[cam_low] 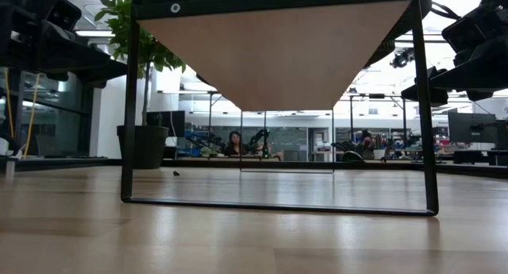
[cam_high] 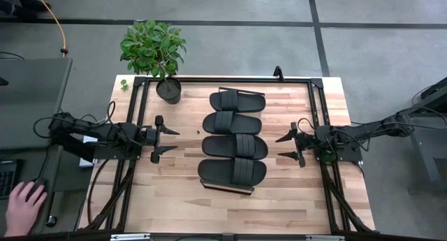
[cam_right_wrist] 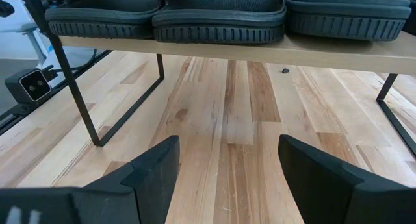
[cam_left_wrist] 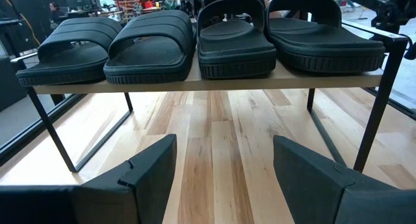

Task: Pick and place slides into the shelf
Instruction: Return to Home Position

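Left tool (cam_high: 174,141) was partly open and held nothing; its wrist view showed the fingers (cam_left_wrist: 140,178) spread with bare tabletop (cam_high: 181,192) between them. Right tool (cam_high: 280,147) was the same: partly open, empty, fingers (cam_right_wrist: 153,175) apart over bare wood. The tools sat one each side of the shelf (cam_high: 227,188), pointing in at it.

All four slides (cam_high: 235,146) were on the shelf top, side by side in one row, neighbours touching or slightly overlapping. None lay on the tabletop.

The shelf's long axis ran front to back between the two arms. Each slide's long axis lay across it, ends toward the tools. Left tool was about level with the gap between the second and third slide, counting from the plant (cam_high: 168,89). Right tool faced the third slide. Right tool was nearer, close to the slide ends but apart from them; left tool stood farther off. In both wrist views the slides sat above tool height.

Judgement: placing looked done, and only the pull-back remained. Each tool would need to retreat straight away from the shelf, along the slides' long axis, and not lift up under the overhanging soles. Risk looked low, with the right side tighter.
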